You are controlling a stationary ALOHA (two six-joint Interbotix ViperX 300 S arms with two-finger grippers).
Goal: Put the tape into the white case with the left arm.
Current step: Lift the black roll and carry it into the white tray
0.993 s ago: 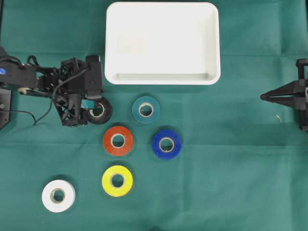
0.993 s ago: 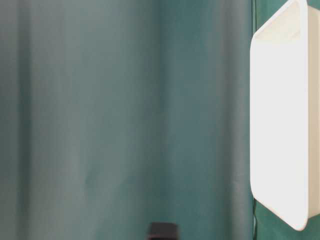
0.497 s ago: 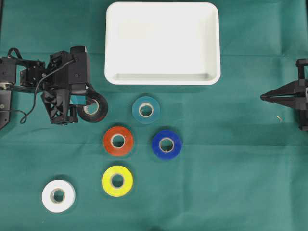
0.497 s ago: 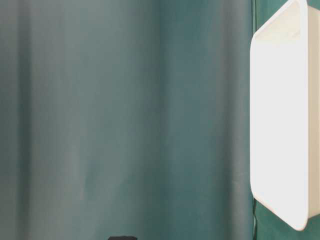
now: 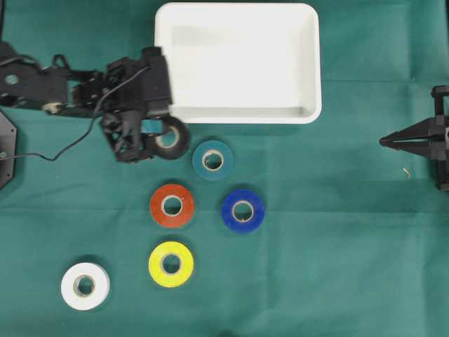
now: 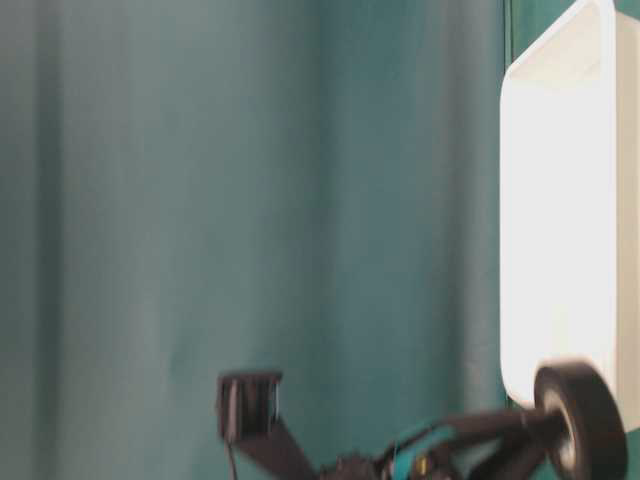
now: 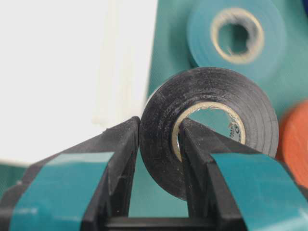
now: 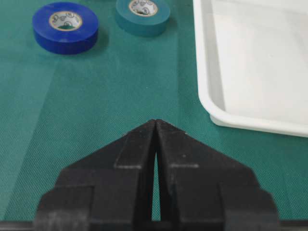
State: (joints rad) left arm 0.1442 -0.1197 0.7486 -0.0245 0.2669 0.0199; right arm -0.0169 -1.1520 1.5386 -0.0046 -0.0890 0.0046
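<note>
Black tape (image 5: 170,138) is being gripped by the left claw (image 5: 156,133), lifted off the desk (image 5: 316,267) and carried nearer the white case (image 5: 237,63).

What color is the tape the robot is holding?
Black tape, clearest in the left wrist view.

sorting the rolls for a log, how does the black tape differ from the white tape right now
The black tape is pinched by the left gripper, one finger through its core; the white tape is held by nothing. The black tape is held roughly flat in the air; the white tape lies flat on the green cloth. The black tape is beside the white case; the white tape is far from it. Both are rolls with a pale core.
</note>
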